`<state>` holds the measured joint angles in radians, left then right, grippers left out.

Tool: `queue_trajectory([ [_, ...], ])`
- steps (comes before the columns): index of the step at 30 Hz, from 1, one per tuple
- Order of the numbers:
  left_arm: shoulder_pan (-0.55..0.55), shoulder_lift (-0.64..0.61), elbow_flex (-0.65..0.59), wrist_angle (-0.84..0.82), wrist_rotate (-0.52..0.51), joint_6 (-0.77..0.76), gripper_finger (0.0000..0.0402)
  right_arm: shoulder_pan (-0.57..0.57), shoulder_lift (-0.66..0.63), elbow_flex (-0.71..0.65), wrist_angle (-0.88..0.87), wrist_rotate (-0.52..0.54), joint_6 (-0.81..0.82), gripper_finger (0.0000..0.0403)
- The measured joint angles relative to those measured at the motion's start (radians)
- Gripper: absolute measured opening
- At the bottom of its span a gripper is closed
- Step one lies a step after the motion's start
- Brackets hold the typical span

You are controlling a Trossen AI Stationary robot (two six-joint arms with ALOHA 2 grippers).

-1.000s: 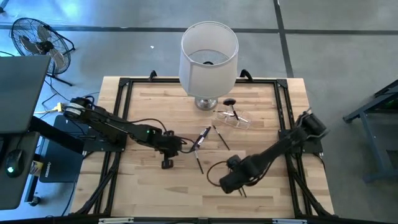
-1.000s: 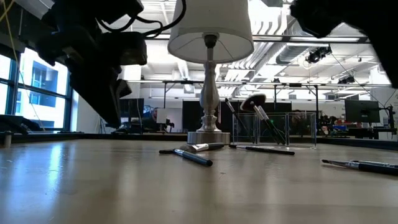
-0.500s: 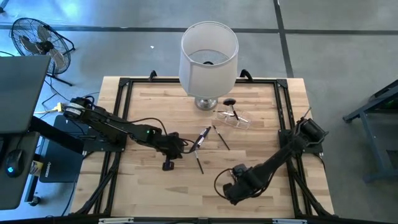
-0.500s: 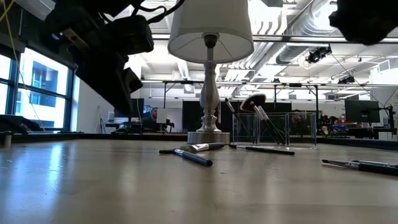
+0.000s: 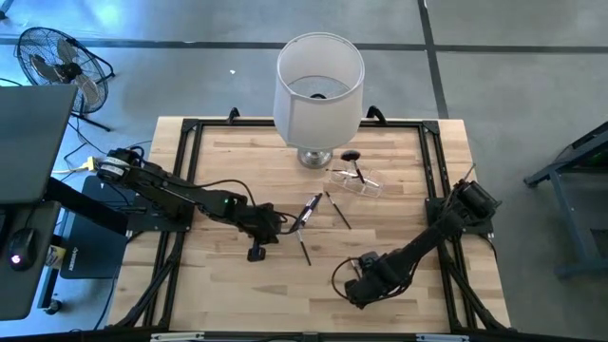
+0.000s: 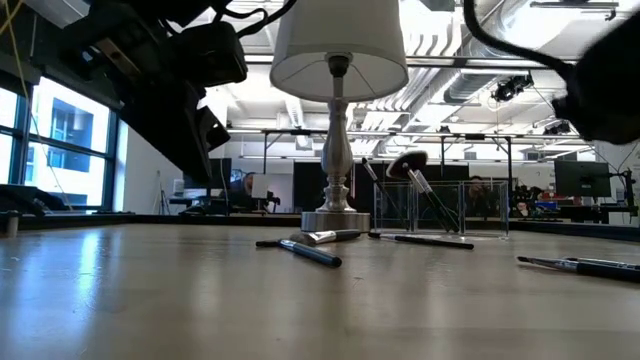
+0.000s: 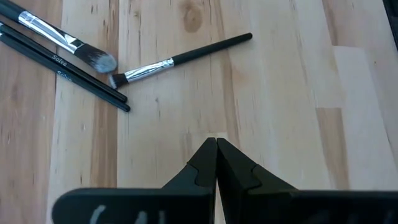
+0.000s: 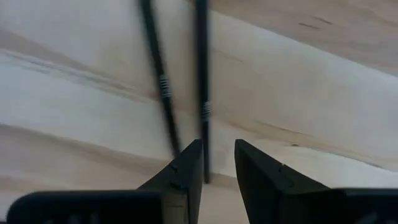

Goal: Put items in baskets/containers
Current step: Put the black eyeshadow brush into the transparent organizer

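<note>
Landmark: the lamp (image 5: 319,90) – white shade on a silver base, standing at the far middle of the tabletop (image 5: 237,285).

Clear holder (image 5: 354,180): just beside the lamp's base, toward the right arm's side; in the low view (image 6: 440,212) it stands right of the lamp stem.

Brushes in the holder: the fluffy black-headed brush (image 5: 352,158) leans out of it toward the lamp; the low view shows its head (image 6: 405,163) raised above the holder's rim, with at least one more thin handle beside it.

Loose brushes near the lamp: a small cluster (image 5: 311,210) lies on the tabletop in front of the lamp's base, with one thin brush (image 5: 304,249) farther out from the lamp and another (image 5: 338,210) between the cluster and the holder.

Left gripper (image 5: 255,250): well in front of the lamp, on the left arm's side of the cluster. Its wrist view shows the fingertips pressed together, holding nothing (image 7: 216,144), over bare wood, with three or four brushes (image 7: 180,60) lying beyond them.

Right gripper (image 5: 359,285): far in front of the lamp, toward the near edge of the tabletop. Its wrist view shows the fingers a narrow gap apart (image 8: 217,155) – two thin dark brushes (image 8: 202,93) lie just beyond the tips, one lined up with the gap, neither gripped.
</note>
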<state>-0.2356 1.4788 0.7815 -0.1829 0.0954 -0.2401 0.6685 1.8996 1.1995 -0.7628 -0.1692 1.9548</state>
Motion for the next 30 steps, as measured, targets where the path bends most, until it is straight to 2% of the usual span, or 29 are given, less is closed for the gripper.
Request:
queue_trajectory([
  [7,0.0,0.0,0.0,0.002,-0.008,0.004,0.0,0.0,-0.005,-0.058,0.051,-0.003,-0.056,0.0065],
  [13,0.0,0.001,0.0,0.052,-0.073,0.084,0.0,0.002,-0.006,-0.087,0.041,0.06,-0.256,0.0009],
  [21,0.001,0.018,0.002,0.23,-0.229,0.145,0.0,-0.04,-0.008,-0.111,0.036,0.086,-0.466,0.0004],
  [25,0.001,0.05,0.02,0.253,-0.217,0.176,0.0012,-0.086,-0.008,-0.113,0.018,0.101,-0.579,0.0004],
  [30,0.001,0.139,0.076,0.249,-0.211,0.182,0.0055,-0.144,-0.008,-0.113,0.002,0.119,-0.697,0.0003],
])
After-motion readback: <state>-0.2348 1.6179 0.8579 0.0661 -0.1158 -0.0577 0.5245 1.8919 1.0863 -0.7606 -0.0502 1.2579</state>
